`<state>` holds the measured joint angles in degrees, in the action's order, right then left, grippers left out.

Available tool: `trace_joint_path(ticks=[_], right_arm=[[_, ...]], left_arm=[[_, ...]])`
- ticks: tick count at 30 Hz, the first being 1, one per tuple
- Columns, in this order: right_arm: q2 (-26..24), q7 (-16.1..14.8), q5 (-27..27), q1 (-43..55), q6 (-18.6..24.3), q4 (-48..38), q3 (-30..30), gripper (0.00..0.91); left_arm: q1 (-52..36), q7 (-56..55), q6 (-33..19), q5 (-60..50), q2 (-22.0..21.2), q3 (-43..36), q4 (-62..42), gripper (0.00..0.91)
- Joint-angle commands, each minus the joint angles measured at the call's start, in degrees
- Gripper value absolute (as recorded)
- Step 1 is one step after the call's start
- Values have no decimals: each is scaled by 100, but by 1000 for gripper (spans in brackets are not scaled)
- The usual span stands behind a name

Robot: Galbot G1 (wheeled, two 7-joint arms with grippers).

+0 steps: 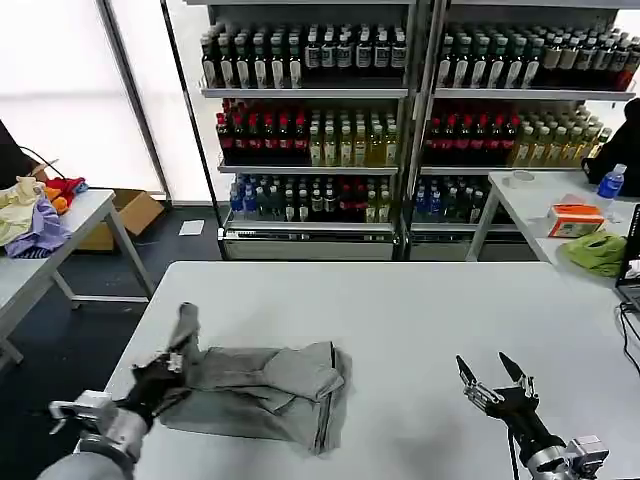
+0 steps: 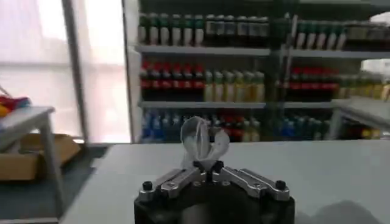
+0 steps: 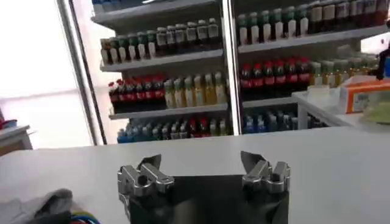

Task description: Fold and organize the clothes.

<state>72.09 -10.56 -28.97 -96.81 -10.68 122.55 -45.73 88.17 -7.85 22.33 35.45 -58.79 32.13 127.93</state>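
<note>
Left tool (image 1: 172, 362) pinching grey shirt (image 1: 270, 390) edge; right tool (image 1: 493, 377) spread above table (image 1: 420, 310); no readable labels

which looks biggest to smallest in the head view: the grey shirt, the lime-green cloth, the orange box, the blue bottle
1. grey shirt
2. lime-green cloth
3. orange box
4. blue bottle

The shirt lies nearest the camera, which exaggerates its lead; cloth and box look close.
</note>
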Motion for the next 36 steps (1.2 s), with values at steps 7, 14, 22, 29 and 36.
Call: trace_joint_path(ticks=[7, 14, 22, 29, 36], right_arm=[[232, -20, 100, -87, 47, -59, 63, 907], [259, -32, 136, -161, 55, -84, 92, 907], [286, -24, 148, -117, 36, -47, 138, 907], [307, -22, 140, -144, 37, -28, 150, 907], [318, -8, 143, -105, 19, -9, 200, 907]], left_arm=[[-936, -533, 193, 161, -766, -2712, -679, 10], [-1389, -711, 177, 92, -1289, -2882, -1190, 10], [-1379, -681, 312, -526, -1455, -2906, -1454, 907], [-806, -718, 491, -234, -1280, -2477, -191, 907], [-245, -804, 721, 318, -830, -1022, 1202, 907]])
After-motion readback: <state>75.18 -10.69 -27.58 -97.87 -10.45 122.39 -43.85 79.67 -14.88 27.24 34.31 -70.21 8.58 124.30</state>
